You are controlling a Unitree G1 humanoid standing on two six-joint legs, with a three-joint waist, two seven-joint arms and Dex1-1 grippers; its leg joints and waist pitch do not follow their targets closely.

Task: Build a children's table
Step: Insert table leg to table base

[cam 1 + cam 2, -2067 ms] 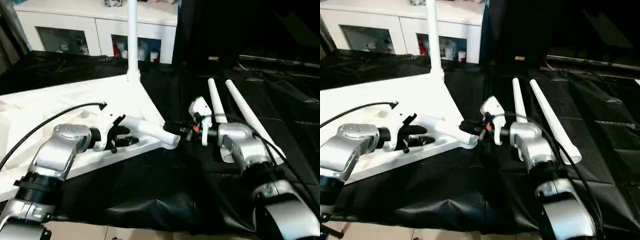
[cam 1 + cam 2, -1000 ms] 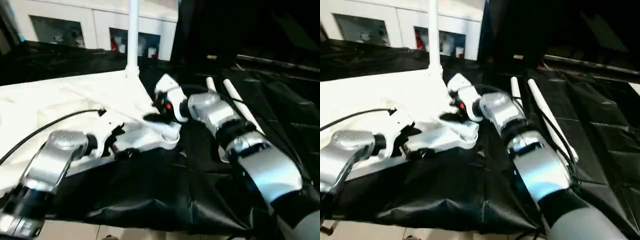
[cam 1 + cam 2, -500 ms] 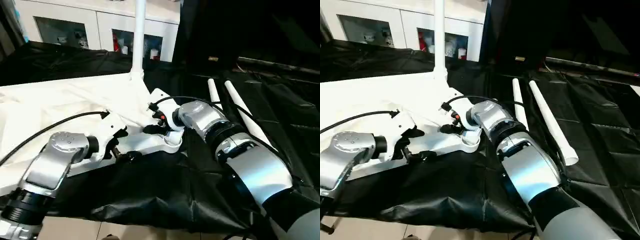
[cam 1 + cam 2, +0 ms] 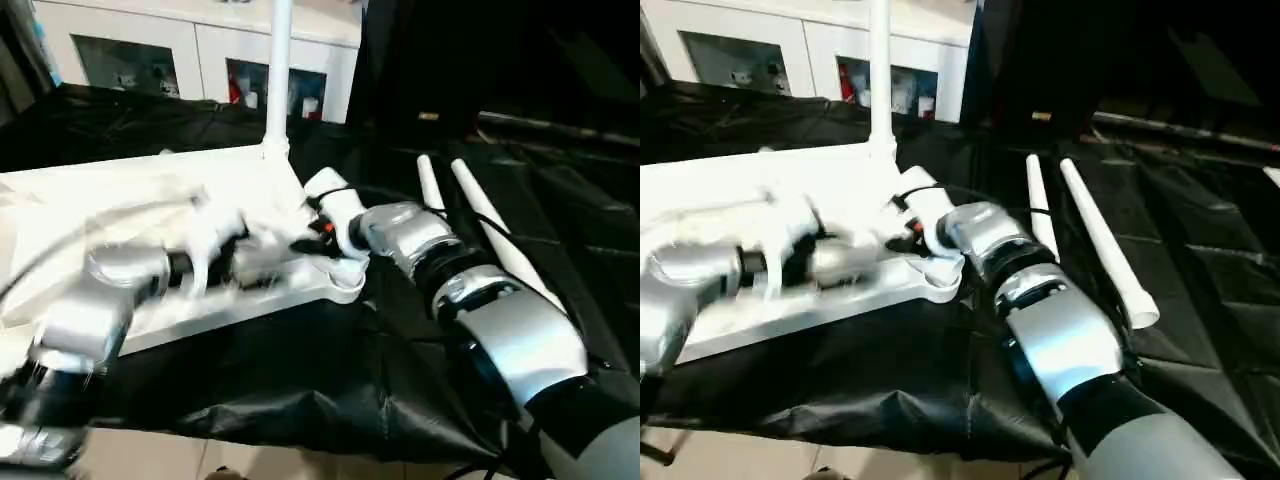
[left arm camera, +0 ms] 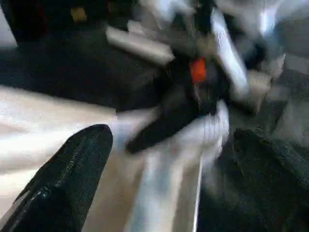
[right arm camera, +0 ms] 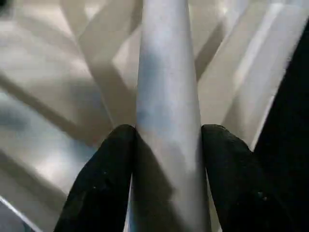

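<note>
The children's table top (image 4: 130, 190) lies upside down on black cloth, ribs up, with one white leg (image 4: 277, 70) standing upright in its far corner. Another leg (image 6: 166, 96) lies across the top's near right corner (image 4: 342, 274). My right gripper (image 4: 312, 244) is shut on this lying leg, one black finger (image 6: 104, 183) pressed against each side of the tube. My left gripper (image 4: 250, 265) is blurred in the eye views and hovers over the same leg a little to the left, its fingers (image 5: 67, 183) spread wide and holding nothing. Two loose legs (image 4: 480, 225) lie side by side on the cloth to the right.
A white cabinet (image 4: 200, 50) with glass-fronted compartments stands behind the table top. Black cloth (image 4: 300, 370) covers the work surface and hangs in folds at the near edge. A black cable runs along my left forearm (image 4: 100, 310).
The right gripper's fingers have come together on the lying leg. My left arm is in motion and blurred, its hand shifted slightly up and back along that leg.
</note>
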